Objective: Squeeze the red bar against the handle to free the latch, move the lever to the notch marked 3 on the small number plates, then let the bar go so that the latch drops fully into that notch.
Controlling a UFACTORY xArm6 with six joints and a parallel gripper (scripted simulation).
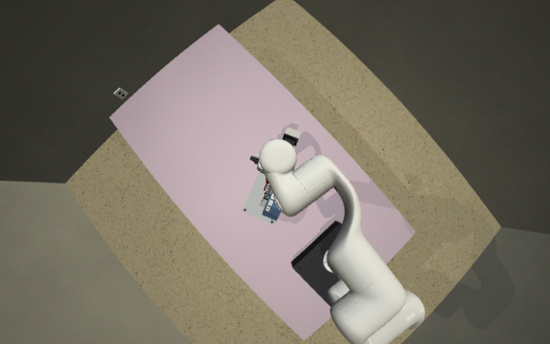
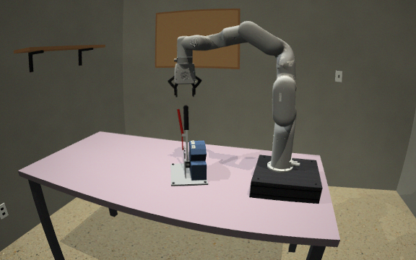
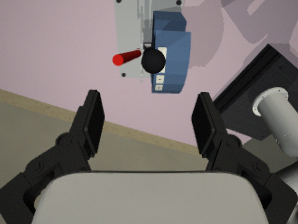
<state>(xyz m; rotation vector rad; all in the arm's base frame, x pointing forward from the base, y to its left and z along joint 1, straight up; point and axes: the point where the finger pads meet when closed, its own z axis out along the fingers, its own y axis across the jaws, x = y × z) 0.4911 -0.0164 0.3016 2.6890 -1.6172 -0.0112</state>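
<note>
Your gripper (image 2: 184,94) hangs well above the lever, fingers spread wide with nothing between them.

The lever (image 2: 185,139) stands near upright on a grey base plate (image 2: 179,178), near the middle of the pink table (image 2: 103,162). The black handle (image 2: 185,117) tops it. The red bar (image 2: 180,122) runs just beside the handle on the side away from the blue block (image 2: 198,159), splayed out from it toward the top.

The small number plates (image 2: 193,144) sit on top of the blue block; their digits are too small to read.

Handling, as a judgement:
- Everything looks rigid. The bar is probably sprung, so expect it to push back.
- Both parts are thin and smooth, so a slip is likely.
- Take hold across handle and bar together, up high where the gap is widest.
- Keep the squeeze on through the whole swing.
</note>
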